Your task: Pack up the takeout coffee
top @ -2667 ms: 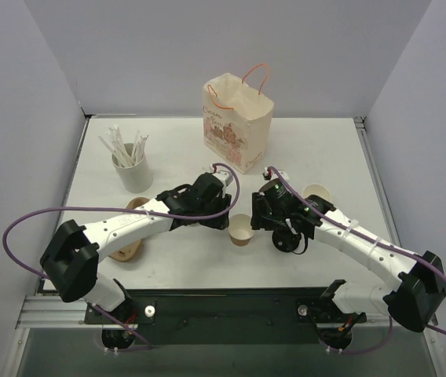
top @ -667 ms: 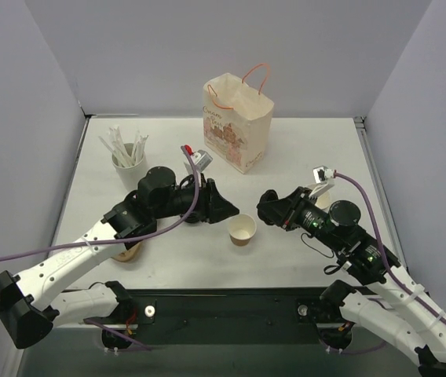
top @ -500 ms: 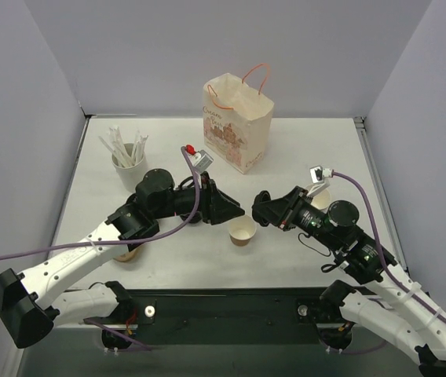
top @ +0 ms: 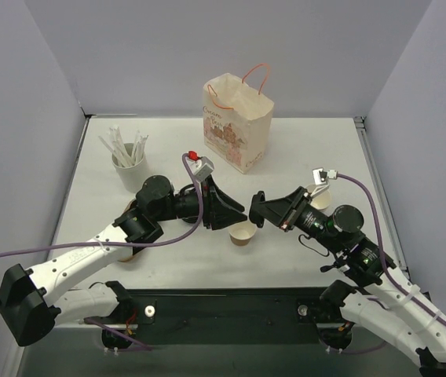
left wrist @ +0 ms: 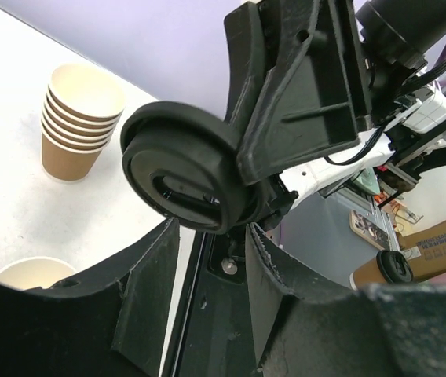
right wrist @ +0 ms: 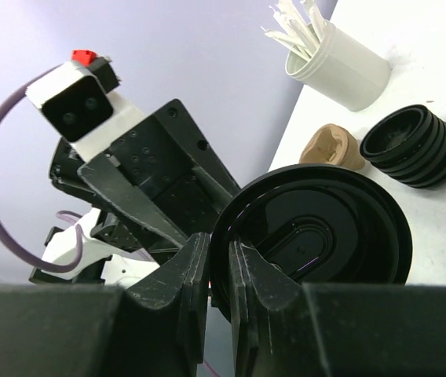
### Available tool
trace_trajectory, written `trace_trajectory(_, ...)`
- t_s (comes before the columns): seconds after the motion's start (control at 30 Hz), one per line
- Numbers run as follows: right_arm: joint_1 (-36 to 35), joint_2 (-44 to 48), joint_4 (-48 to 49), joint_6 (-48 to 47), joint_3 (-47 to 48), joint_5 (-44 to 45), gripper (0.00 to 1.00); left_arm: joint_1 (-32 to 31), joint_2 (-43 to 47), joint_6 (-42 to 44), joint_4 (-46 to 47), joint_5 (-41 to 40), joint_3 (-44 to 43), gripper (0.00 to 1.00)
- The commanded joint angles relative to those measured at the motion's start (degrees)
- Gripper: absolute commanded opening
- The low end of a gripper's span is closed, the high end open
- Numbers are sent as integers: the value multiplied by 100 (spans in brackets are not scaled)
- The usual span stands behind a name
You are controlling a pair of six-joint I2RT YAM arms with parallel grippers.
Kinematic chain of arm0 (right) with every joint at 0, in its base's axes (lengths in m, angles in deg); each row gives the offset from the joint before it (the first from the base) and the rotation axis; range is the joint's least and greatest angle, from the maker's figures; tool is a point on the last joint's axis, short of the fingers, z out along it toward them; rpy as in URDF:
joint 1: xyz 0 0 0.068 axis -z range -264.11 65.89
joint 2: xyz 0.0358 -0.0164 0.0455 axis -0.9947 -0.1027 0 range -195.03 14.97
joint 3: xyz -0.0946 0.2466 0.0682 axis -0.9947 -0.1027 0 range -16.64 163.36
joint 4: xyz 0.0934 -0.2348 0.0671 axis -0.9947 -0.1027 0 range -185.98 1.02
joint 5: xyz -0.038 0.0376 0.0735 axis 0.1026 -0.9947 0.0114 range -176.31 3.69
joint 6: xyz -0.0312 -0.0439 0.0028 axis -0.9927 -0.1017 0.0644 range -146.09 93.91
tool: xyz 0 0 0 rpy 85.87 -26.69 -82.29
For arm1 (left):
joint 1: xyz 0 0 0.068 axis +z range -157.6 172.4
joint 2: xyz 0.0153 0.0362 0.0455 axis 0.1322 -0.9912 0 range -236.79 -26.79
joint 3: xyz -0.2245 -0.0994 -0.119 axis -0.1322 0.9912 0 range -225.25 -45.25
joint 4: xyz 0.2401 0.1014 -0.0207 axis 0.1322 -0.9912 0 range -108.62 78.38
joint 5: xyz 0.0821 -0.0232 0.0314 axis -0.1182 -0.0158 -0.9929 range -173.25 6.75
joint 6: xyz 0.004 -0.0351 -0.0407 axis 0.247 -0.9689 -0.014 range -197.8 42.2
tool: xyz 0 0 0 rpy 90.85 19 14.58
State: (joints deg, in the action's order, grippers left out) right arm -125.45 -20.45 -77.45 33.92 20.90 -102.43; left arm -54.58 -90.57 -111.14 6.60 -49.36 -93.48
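From above, the left fingers (top: 227, 210) and the right fingers (top: 261, 209) met almost tip to tip over the counter (top: 317, 149). A lidless paper cup (top: 243, 232) stood on the counter directly below their tips. How far either pair was spread could not be read from this height. A printed paper bag (top: 237, 122) stood well beyond both tips, and a white holder of wrapped sticks (top: 133, 171) sat out past the left fingers' outer side.

In the left wrist view, the left fingers were parted with nothing gripped between them. Just past their tips hung the black lid (left wrist: 188, 177), tilted and held at its far rim by the right fingers. Whether it touched the left tips could not be told. A stack of lidless cups (left wrist: 78, 118) stood farther out on the counter.

In the right wrist view, the right fingers were drawn narrow, pinching the lid's rim, with the lid standing on edge beyond their tips. A stack of loose lids (right wrist: 415, 145) lay on the counter behind it.
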Motion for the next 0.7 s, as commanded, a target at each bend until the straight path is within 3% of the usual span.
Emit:
trace_trajectory(0.0, -41, 123, 666, 186, -10, -14, 15, 22, 165, 65, 630, 135, 6, 49)
trace_trajectory(0.17, -49, 26, 1061, 406, -80, -242, 15, 22, -11, -189, 946, 337, 15, 49)
trace_trajectory(0.37, -49, 61, 1167, 468, -168, -251, 15, 22, -116, -822, 2079, 548, 261, 48)
trace_trajectory(0.67, -49, 9, 1343, 573, -229, -322, 15, -22, -310, -1122, 2528, 628, 490, 43)
